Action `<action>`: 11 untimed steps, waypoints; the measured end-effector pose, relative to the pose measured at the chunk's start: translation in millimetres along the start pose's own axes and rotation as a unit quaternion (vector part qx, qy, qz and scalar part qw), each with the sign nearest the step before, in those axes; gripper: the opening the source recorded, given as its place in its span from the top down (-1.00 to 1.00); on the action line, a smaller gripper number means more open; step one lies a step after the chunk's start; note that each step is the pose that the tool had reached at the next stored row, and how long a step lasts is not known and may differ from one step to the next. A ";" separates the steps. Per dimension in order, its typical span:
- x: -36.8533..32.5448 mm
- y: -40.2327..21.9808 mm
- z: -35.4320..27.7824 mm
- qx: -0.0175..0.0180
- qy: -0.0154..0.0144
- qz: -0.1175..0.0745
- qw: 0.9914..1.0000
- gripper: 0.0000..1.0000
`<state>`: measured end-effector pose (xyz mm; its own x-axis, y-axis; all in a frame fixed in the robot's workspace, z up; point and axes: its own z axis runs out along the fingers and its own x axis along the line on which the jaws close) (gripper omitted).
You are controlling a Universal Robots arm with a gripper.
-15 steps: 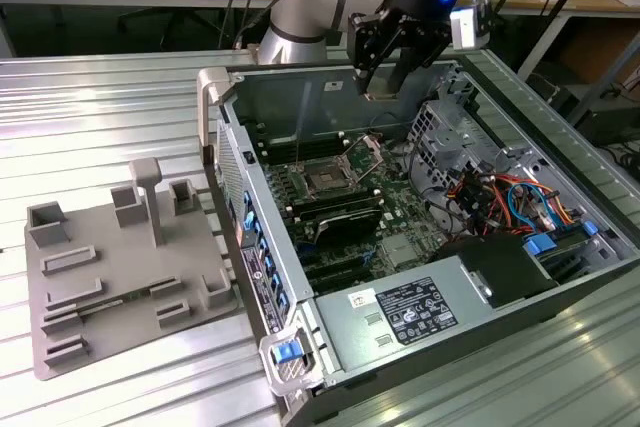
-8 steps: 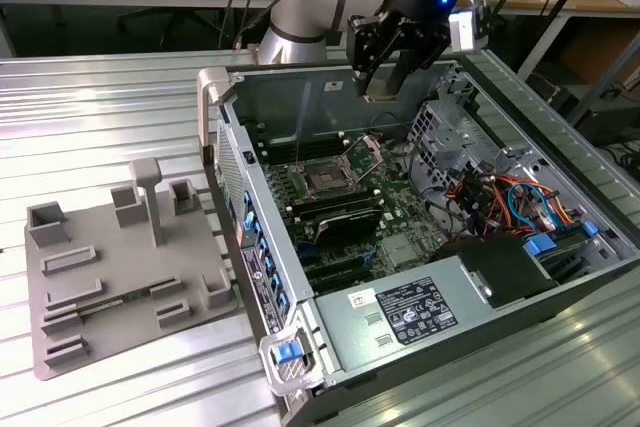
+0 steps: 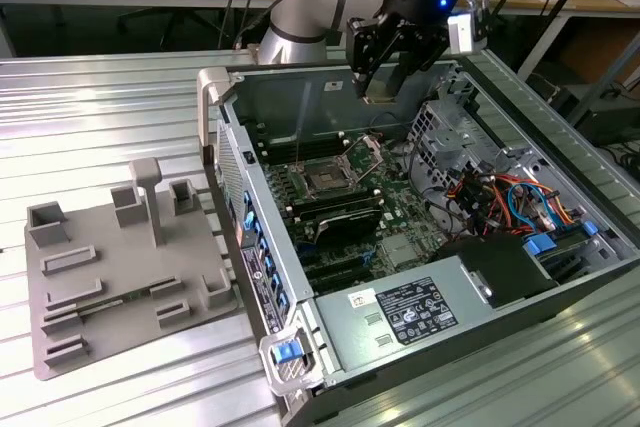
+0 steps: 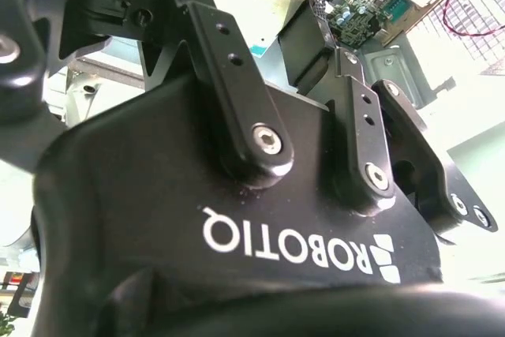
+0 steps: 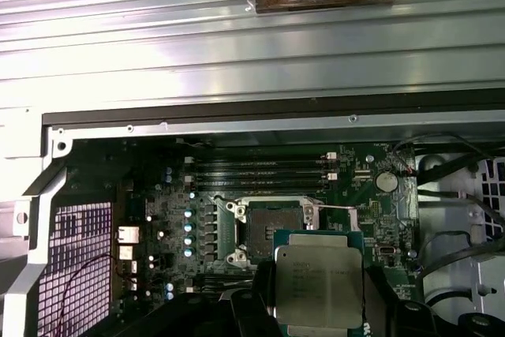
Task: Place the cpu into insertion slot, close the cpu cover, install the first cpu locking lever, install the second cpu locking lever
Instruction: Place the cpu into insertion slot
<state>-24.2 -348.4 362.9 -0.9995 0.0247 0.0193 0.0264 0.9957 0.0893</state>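
Chip status: small flat square silver-topped cpu (image 5: 319,290) clamped flat in my black gripper (image 3: 385,87), hanging well above the green motherboard (image 3: 398,215). Open square insertion slot (image 5: 268,230) sits just beside it in the first wrist view (not lined up, I judge). Exterior view gives height; shiny hinged cpu cover (image 3: 365,154) stands raised.

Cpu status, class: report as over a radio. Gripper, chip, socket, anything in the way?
Gripper shut on the cpu, above the open case. Socket bare, cpu cover appears raised. Nothing seen between chip and socket.
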 end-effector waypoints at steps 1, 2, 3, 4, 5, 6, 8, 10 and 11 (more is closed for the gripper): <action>0.0 0.0 0.1 0.000 0.000 0.000 1.000 -0.09; 0.0 0.0 0.3 0.000 0.000 0.000 1.000 -0.09; 0.0 0.0 0.4 0.000 0.000 0.000 1.000 -0.09; 0.0 -0.1 0.7 0.000 0.000 0.000 1.000 -0.09; 0.0 -0.1 0.8 0.000 0.000 0.000 1.000 -0.09; 0.0 -0.2 2.0 0.000 0.000 0.000 1.000 -0.09; -0.1 -0.3 3.4 0.000 0.000 0.000 1.000 -0.09; -0.1 -0.3 3.8 0.000 0.000 0.000 1.000 -0.09; -0.1 -0.4 3.9 0.000 0.000 0.000 1.000 -0.09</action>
<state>-24.2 -348.4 358.9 -0.9995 0.0247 0.0194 0.0264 0.9957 0.0893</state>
